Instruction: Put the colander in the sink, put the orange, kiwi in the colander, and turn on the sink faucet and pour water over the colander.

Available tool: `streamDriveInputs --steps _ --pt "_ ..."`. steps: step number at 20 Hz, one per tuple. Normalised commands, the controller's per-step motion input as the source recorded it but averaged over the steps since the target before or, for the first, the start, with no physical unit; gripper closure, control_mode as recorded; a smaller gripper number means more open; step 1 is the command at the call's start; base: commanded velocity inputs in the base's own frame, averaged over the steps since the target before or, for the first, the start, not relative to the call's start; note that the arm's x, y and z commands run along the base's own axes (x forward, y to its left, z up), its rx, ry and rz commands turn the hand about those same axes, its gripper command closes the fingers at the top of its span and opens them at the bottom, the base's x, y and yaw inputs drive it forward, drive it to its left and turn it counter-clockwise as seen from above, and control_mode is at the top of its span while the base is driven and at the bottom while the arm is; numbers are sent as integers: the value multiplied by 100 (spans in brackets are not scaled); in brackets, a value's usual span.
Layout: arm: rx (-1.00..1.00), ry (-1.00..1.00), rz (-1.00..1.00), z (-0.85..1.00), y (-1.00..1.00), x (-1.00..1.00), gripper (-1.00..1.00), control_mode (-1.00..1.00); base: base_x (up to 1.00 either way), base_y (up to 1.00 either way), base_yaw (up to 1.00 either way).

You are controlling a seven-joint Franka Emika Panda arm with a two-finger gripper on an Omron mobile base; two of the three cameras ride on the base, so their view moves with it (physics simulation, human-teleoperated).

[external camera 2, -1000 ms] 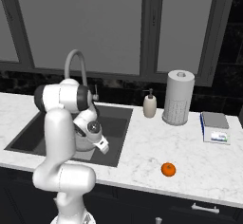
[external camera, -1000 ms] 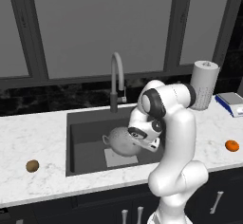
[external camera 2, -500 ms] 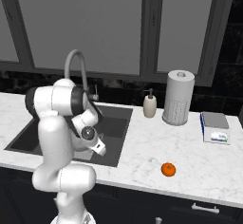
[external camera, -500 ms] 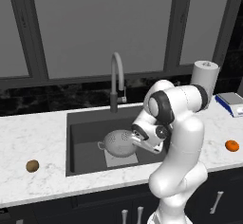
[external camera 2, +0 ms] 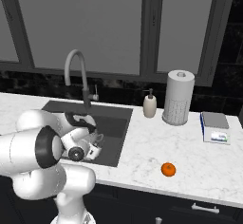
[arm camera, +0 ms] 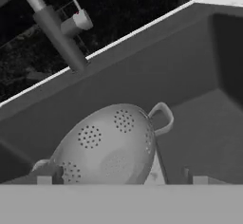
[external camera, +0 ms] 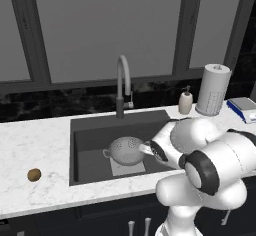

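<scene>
The silver-grey colander sits upright on the floor of the dark sink, over its lighter square. My gripper is just right of it, low in the basin. In the hand view the colander lies close ahead, and the gripper is open: its fingertips stand wide apart with a gap at the right one. The brown kiwi lies on the counter left of the sink. The orange lies on the counter right of it. The gooseneck faucet rises behind the basin.
A white soap dispenser, a paper towel roll and a flat blue-and-white box stand on the white marble counter right of the sink. The faucet's side lever sticks out to the right, along the basin's back edge. My own elbow bulks over the sink's front right corner.
The jaws have gone from nearly shut to wide open, letting go of the colander, which stays in the sink. The arm's elbow has swung lower and toward the front.
</scene>
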Motion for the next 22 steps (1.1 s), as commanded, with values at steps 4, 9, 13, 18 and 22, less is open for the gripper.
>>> streamDriveInputs --steps 4,9,13,18,22 --pt "3 -24 6 100 -39 -48 -100 -100 0 0 0" --pt "3 -13 2 100 -40 -37 -100 -100 0 0 0" --pt "2 -2 0 92 -48 -53 -100 -100 0 0 0" --pt "0 11 3 53 -82 -43 -100 -100 0 0 0" --pt "0 4 7 58 -100 -30 -100 -100 0 0 0"
